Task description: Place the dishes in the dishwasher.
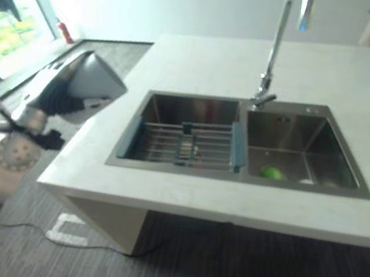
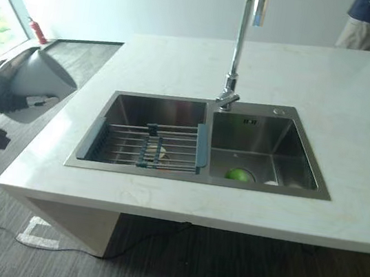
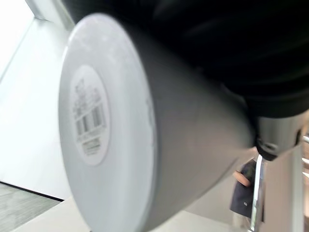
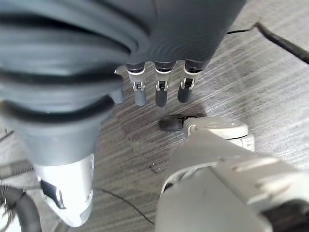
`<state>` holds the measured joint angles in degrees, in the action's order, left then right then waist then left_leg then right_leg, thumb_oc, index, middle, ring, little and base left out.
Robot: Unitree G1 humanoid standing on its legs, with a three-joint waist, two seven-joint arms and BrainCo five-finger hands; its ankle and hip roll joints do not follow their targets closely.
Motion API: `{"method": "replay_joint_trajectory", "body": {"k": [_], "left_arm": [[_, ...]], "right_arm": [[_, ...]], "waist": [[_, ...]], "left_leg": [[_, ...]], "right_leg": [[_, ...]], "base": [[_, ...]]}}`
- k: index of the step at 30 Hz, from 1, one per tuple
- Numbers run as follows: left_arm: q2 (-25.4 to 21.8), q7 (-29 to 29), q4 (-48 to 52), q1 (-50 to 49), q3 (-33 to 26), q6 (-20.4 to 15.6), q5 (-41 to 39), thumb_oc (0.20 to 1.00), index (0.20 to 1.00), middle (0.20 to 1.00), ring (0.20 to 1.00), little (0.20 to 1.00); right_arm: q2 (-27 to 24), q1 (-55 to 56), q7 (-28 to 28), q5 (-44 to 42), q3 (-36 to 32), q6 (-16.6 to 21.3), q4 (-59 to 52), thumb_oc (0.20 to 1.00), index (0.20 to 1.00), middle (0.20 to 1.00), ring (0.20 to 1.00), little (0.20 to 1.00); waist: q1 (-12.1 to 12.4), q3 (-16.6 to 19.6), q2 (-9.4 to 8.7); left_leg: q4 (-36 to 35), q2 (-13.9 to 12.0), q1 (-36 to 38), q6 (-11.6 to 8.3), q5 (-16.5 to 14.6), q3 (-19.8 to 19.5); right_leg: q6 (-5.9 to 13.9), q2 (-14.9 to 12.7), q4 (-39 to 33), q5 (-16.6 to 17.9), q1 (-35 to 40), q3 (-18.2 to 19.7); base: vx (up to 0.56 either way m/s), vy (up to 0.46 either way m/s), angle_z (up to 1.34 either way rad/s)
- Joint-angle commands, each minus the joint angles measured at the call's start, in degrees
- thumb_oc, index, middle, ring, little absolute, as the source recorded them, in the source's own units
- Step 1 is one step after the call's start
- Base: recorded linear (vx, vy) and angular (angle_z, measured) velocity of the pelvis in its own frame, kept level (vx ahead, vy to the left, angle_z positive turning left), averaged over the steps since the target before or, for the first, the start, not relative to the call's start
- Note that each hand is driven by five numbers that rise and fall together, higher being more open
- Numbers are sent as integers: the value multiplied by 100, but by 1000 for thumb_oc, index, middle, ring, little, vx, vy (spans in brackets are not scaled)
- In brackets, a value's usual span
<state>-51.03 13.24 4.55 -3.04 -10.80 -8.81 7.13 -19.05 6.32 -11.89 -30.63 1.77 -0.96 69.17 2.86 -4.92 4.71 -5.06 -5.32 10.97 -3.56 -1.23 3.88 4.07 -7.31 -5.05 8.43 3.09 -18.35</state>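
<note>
Left eye view: left hand point(image 1: 57, 97) grips grey bin point(image 1: 95, 83) sideways, mouth toward counter point(image 1: 203, 64).

A pale grey bin point(image 1: 88, 86) hangs in the air off the counter's point(image 1: 204, 58) nine o'clock edge, clear of the top and well apart from the sink. It is tipped on its side, mouth turned toward the counter and base facing away. Up close its flat round base point(image 3: 91, 116) carries a white oval sticker with a barcode, and its smooth wall flares out from there. The left hand point(image 1: 55, 95) has it from the base side, dark cover against the wall. Inside the sink's right-hand basin point(image 2: 253, 149), at about seven o'clock, sits a small green round thing point(image 2: 239, 175), beside something pale that is too blurred to tell.
</note>
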Motion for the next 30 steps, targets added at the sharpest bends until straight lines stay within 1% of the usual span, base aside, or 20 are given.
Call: {"method": "replay_joint_trajectory", "body": {"k": [1, 3, 5, 8, 9, 10, 11, 12, 13, 15, 17, 18, 20, 22, 23, 24, 26, 28, 29, 30], "left_arm": [[-53, 826, 239, 472, -257, -608, -257, 200, 200, 200, 200, 200], [306, 965, 357, 203, -393, -648, -144, 200, 200, 200, 200, 200], [445, 1058, 345, 2, -566, -718, -76, 200, 200, 200, 200, 200], [508, 1174, 323, -126, -780, -881, -126, 200, 200, 200, 200, 200], [564, 1179, 275, -103, -916, -1175, -337, 200, 200, 200, 200, 200], [589, 1192, 264, -103, -934, -1251, -419, 200, 200, 200, 200, 200], [693, 1193, 283, -75, -924, -1404, -578, 200, 200, 200, 200, 200], [850, 1150, 300, -37, -857, -1634, -778, 200, 200, 200, 200, 200], [1106, 1096, 340, 33, -691, -1862, -861, 200, 200, 200, 200, 200], [1264, 1037, 315, 151, -483, -2095, -1018, 200, 200, 200, 200, 200], [1457, 1015, 246, 342, -200, -2319, -1207, 200, 200, 200, 200, 200], [1524, 1025, 218, 411, -108, -2368, -1203, 200, 200, 200, 200, 200], [1725, 972, 136, 571, 121, -2511, -1327, 200, 200, 200, 200, 200], [1741, 820, 143, 606, 223, -2598, -1558, 200, 200, 200, 200, 200], [1772, 686, 200, 628, 313, -2644, -1695, 200, 200, 200, 200, 200], [1781, 603, 226, 628, 335, -2666, -1735, 200, 200, 200, 200, 200], [1770, 485, 389, 600, 337, -2657, -1792, 200, 200, 200, 200, 200], [1771, 444, 530, 584, 333, -2610, -1832, 200, 200, 200, 200, 200], [1730, 430, 642, 575, 322, -2536, -1927, 200, 200, 200, 200, 200], [1718, 433, 641, 585, 330, -2530, -1931, 200, 200, 200, 200, 200]], "right_arm": [[47, -269, -141, 193, 73, 78, 63, 1000, 1000, 1000, 1000, 1000], [42, -317, -153, 193, 153, 48, -15, 1000, 1000, 1000, 1000, 1000], [17, -350, -144, 258, 226, 35, -24, 1000, 1000, 1000, 1000, 1000], [-96, -381, -160, 397, 237, 95, 102, 1000, 1000, 1000, 1000, 1000], [-130, -383, -32, 321, 193, 130, 200, 1000, 1000, 1000, 1000, 1000], [-134, -381, -1, 302, 173, 126, 209, 1000, 1000, 1000, 1000, 1000], [-137, -390, 63, 197, 129, 108, 247, 1000, 1000, 1000, 1000, 1000], [-131, -400, 100, 116, -1, 80, 276, 1000, 1000, 1000, 1000, 1000], [-113, -403, 130, -8, -155, 69, 271, 1000, 1000, 1000, 1000, 1000], [-94, -370, 139, -200, -294, 76, 243, 1000, 1000, 1000, 1000, 1000], [-85, -262, 75, -330, -446, 165, 167, 1000, 1000, 1000, 1000, 1000], [-91, -228, 62, -337, -474, 190, 137, 1000, 1000, 1000, 1000, 1000], [-126, -178, 46, -298, -502, 305, 128, 1000, 1000, 1000, 1000, 1000], [-120, -175, 60, -322, -583, 364, 145, 1000, 1000, 1000, 1000, 1000], [-73, -185, 118, -400, -618, 403, 142, 1000, 1000, 1000, 1000, 1000], [-40, -191, 143, -422, -634, 413, 130, 1000, 1000, 1000, 1000, 1000], [68, -212, 184, -476, -641, 426, 50, 1000, 1000, 1000, 1000, 1000], [173, -249, 204, -414, -624, 441, -52, 1000, 1000, 1000, 1000, 1000], [302, -288, 273, -406, -581, 417, -157, 1000, 1000, 1000, 1000, 1000], [333, -290, 286, -394, -572, 413, -178, 1000, 1000, 1000, 1000, 1000]], "waist": [[78, -240, -21], [195, -231, -30], [285, -238, -7], [397, -327, 42], [385, -385, 50], [378, -389, 41], [348, -389, -9], [295, -376, -87], [219, -411, -171], [137, -417, -210], [16, -362, -203], [-14, -344, -186], [-155, -301, -84], [-247, -310, -43], [-266, -328, -50], [-261, -348, -52], [-170, -400, -60], [-72, -445, -55], [-14, -467, -73], [-22, -468, -84]], "left_leg": [[325, 109, -434, 40, -97, 15], [415, 49, -529, -55, -53, -136], [487, -48, -672, -166, 62, -190], [534, -256, -1092, -406, 437, -241], [749, -291, -1223, -432, 448, -2], [814, -280, -1230, -416, 400, 70], [1101, -209, -1269, -336, 227, 298], [1563, -146, -1240, -276, -101, 536], [2210, -150, -1262, -171, -248, 875], [2650, -269, -1162, -221, -178, 1131], [3081, -395, -868, -480, 164, 1182], [3107, -369, -800, -532, 196, 1123], [2441, -90, -341, -457, -113, 1179], [1821, 85, -40, -277, -357, 1298], [1260, 368, 165, -50, -843, 1201], [1029, 481, 240, 59, -989, 1167], [719, 666, 275, 268, -1108, 1008], [571, 758, 229, 374, -1124, 914], [468, 834, 178, 500, -1128, 793], [454, 840, 163, 521, -1120, 753]], "right_leg": [[210, 31, 467, -1376, 699, -24], [109, 143, 469, -1451, 702, -19], [32, 225, 495, -1510, 683, -70], [-38, 352, 486, -1574, 735, -219], [-43, 317, 473, -1554, 704, -478], [-41, 299, 467, -1539, 688, -535], [-58, 243, 460, -1494, 634, -671], [-67, 193, 455, -1530, 623, -743], [-122, 127, 506, -1460, 539, -961], [-206, 114, 518, -1418, 480, -1197], [-320, 168, 412, -1360, 422, -1436], [-333, 186, 393, -1336, 403, -1484], [-225, 115, 538, -1201, 145, -1589], [-87, 1, 645, -1024, -56, -1627], [141, -169, 774, -776, -286, -1616], [271, -280, 848, -639, -394, -1627], [505, -538, 1052, -434, -591, -1754], [580, -744, 1235, -356, -682, -1875], [643, -901, 1423, -365, -748, -1807], [653, -906, 1450, -387, -759, -1745]], "base": [[-52, -212, 30], [-75, -217, 27], [-94, -196, 33], [-177, -194, 44], [-266, -194, 110], [-337, -170, 173], [-286, -124, 150], [-485, -128, 116], [-377, -88, 97], [-382, -4, 122], [-436, 100, 97], [-413, 234, 98], [-349, 342, 79], [-334, 364, 92], [-373, 403, 127], [-363, 389, 151], [-333, 283, 118], [-333, 222, 50], [-305, 160, 57], [-275, 125, 76]]}}
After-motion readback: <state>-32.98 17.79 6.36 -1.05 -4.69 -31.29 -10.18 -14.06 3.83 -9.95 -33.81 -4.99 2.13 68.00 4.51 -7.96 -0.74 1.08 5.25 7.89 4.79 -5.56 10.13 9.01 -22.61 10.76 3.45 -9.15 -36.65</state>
